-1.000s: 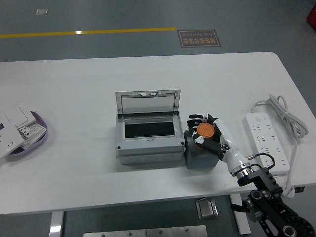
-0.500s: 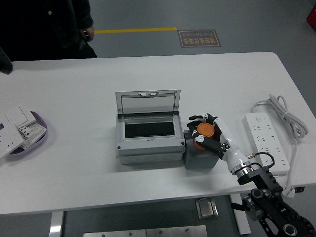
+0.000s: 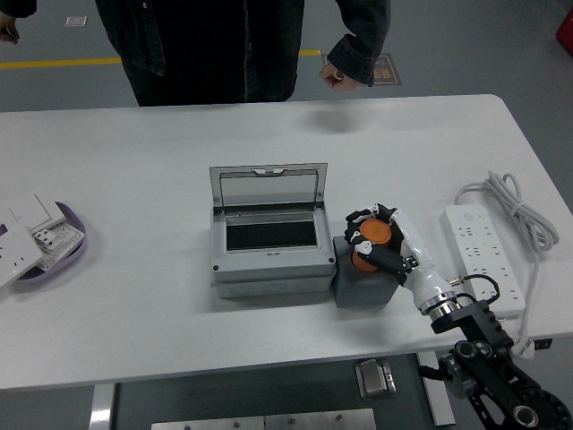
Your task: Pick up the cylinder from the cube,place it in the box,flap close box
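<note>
right hand (image 3: 378, 240) grips orange cylinder (image 3: 372, 238) atop cube (image 3: 363, 285) | box (image 3: 269, 235) at cube's 9 o'clock, lid up, nothing seen inside | tray (image 3: 55, 253) far 9 o'clock holds white switch parts (image 3: 27, 235)

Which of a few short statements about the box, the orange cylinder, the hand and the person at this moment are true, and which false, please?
1. The box has its lid up. True.
2. The right hand is curled around the orange cylinder above the grey cube. True.
3. The cylinder lies inside the box. False: it is in the hand, to the right of the box.
4. The power strip is at the table's left end. False: it lies on the right.
5. A person stands at the far side. True.
</note>
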{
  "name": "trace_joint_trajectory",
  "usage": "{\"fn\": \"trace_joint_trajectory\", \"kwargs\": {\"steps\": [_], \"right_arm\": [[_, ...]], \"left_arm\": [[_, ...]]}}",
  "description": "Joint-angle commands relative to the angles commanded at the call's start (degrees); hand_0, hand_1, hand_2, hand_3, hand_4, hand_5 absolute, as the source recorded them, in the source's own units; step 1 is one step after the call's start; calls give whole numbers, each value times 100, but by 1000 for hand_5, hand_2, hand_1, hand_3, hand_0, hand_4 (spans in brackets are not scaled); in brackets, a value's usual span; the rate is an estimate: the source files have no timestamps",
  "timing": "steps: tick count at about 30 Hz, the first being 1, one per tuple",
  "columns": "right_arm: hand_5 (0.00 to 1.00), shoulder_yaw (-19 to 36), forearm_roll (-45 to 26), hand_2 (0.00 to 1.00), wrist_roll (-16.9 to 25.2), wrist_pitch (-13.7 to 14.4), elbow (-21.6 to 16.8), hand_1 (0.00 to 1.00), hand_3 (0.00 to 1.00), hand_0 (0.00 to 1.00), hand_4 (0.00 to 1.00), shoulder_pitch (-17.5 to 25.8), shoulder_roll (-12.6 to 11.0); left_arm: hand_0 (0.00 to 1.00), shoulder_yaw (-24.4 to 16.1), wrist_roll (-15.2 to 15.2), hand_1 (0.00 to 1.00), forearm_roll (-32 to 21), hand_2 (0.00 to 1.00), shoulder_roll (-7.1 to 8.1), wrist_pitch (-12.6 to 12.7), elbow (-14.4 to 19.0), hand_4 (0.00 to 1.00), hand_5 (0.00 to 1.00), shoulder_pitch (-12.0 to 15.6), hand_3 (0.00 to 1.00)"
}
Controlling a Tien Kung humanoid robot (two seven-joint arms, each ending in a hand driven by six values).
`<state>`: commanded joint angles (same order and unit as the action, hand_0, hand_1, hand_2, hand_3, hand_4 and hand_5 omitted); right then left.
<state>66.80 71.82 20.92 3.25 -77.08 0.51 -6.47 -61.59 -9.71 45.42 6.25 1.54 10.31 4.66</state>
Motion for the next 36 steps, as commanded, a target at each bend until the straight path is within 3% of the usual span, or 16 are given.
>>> {"fn": "trace_joint_trajectory", "kwargs": {"steps": [9, 16, 17, 18, 22, 23, 28, 29, 31, 36], "right_arm": [[2, -38, 273, 318, -128, 215, -475, 346, 297, 316, 3, -100, -145], [2, -809, 1007, 315, -660, 375, -1055, 338, 296, 312, 2, -578, -295], [2, -937, 1152, 312, -767, 372, -1094, 293, 291, 229, 2, -692, -284], [2, -1061, 1300, 312, -869, 363, -1118, 293, 291, 229, 2, -804, -267], [2, -1451, 1949, 312, -1321, 230, -1144, 293, 291, 229, 2, -1241, -183], [2, -1531, 2136, 304, -1442, 186, -1141, 195, 280, 68, 2, -1350, -174], [2, -2068, 2870, 304, -1900, 47, -1055, 195, 280, 68, 2, -1910, -162], [2, -2166, 3022, 304, -1980, 22, -1031, 169, 279, 13, 2, -2023, -145], [2, -2303, 3279, 304, -2128, -40, -986, 169, 279, 13, 2, -2211, -109], [2, -2655, 4034, 302, -2665, -338, -925, 169, 278, 6, 2, -2714, -92]], "left_arm": [[607, -12, 0, 637, 20, 585, 13, -1, 0, 705, 195, 5, 642], [607, 17, -15, 637, -1, 586, 20, 2, 0, 704, 198, 31, 642], [608, 25, -17, 637, -7, 587, 21, 3, 0, 710, 211, 34, 645], [608, 33, -19, 637, -13, 587, 23, 2, 0, 710, 211, 37, 645], [608, 50, -26, 637, -18, 587, 31, 2, 0, 710, 211, 40, 645], [608, 54, -28, 637, -19, 589, 34, 2, 0, 720, 238, 42, 647], [608, 71, -49, 637, -34, 589, 54, 7, 0, 720, 238, 61, 647], [608, 68, -54, 637, -32, 590, 59, 9, 0, 726, 243, 65, 649], [608, 74, -61, 637, -41, 590, 67, 11, 0, 726, 243, 71, 649], [609, 127, -93, 637, -82, 590, 116, 14, 0, 728, 246, 71, 650]]}}
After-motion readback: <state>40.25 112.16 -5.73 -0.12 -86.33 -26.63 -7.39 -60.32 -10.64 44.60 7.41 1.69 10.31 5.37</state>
